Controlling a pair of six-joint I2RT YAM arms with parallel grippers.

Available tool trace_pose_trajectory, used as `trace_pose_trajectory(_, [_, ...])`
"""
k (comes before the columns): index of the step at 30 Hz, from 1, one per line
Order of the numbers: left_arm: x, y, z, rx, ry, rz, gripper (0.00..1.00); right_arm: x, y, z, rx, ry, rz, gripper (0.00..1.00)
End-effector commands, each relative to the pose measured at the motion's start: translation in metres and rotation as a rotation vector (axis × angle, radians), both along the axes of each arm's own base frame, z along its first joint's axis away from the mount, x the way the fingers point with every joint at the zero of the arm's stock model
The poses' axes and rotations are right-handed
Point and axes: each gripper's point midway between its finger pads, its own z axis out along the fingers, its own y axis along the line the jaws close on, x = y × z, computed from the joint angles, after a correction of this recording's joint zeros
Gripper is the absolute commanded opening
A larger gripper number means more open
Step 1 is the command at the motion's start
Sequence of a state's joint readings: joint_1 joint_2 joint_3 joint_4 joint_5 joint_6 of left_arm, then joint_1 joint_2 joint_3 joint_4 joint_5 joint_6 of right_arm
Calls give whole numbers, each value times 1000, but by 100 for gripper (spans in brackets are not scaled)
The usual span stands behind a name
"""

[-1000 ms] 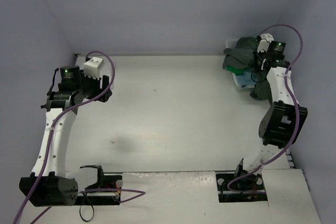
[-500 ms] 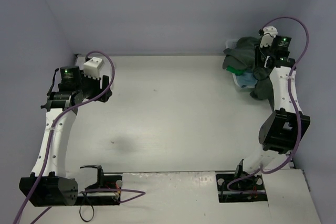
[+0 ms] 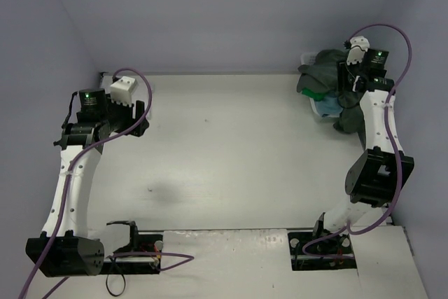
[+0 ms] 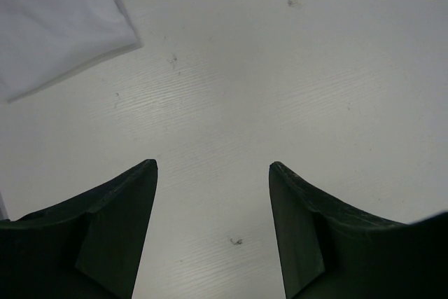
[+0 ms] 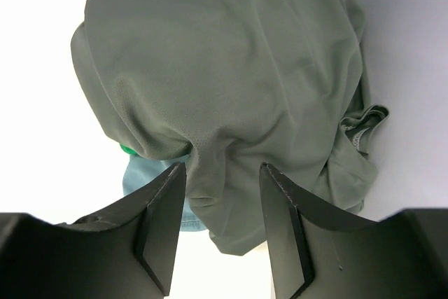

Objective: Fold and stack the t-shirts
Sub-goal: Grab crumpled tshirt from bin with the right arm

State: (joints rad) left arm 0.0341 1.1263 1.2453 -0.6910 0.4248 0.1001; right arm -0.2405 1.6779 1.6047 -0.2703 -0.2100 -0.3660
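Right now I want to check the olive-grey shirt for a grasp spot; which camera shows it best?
The right wrist view: the olive-grey shirt fills the frame, folds clear. Top external shows it small, partly behind the right arm. Left wrist shows none of it.

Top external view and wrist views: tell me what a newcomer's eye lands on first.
The heap of t-shirts in the far right corner of the table: the olive-grey shirt draped on top, a green shirt and a light blue shirt peeking out beneath. The right gripper hangs open right over the olive cloth. Far left, the left gripper stands open over bare table near a flat white shirt.
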Motion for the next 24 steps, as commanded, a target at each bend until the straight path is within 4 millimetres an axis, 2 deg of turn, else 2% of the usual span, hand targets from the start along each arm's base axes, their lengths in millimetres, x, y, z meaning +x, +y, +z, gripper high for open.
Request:
trace_pose_trajectory(1, [3,-1,19,-13,-76,-4,60,7,4,11,-1,-45,18,43])
trace_pose_trajectory(6, [4,0,18,-9,-75,-1,60,11,5,2,20,-33,23,45])
trace_pose_trajectory(8, [4,0,18,-11,-75,0,60,13,6,-3,27,-26,22,42])
trace_pose_trajectory(9, [4,0,18,-10,-75,-3,60,13,6,-4,28,-26,21,37])
trace_pose_trajectory(12, [4,0,17,-11,-73,-2,60,13,7,-12,34,-10,27,30])
trace_pose_trajectory(14, [4,0,16,-10,-72,-1,60,14,6,-14,33,-12,26,19])
trace_pose_trajectory(15, [4,0,16,-9,-72,-1,60,14,6,-18,34,-4,24,10])
trace_pose_trajectory(18, [4,0,16,-10,-73,0,60,13,6,-16,31,-10,25,0])
trace_pose_trajectory(24, [3,1,15,-10,-73,3,60,11,5,10,10,-63,20,0])
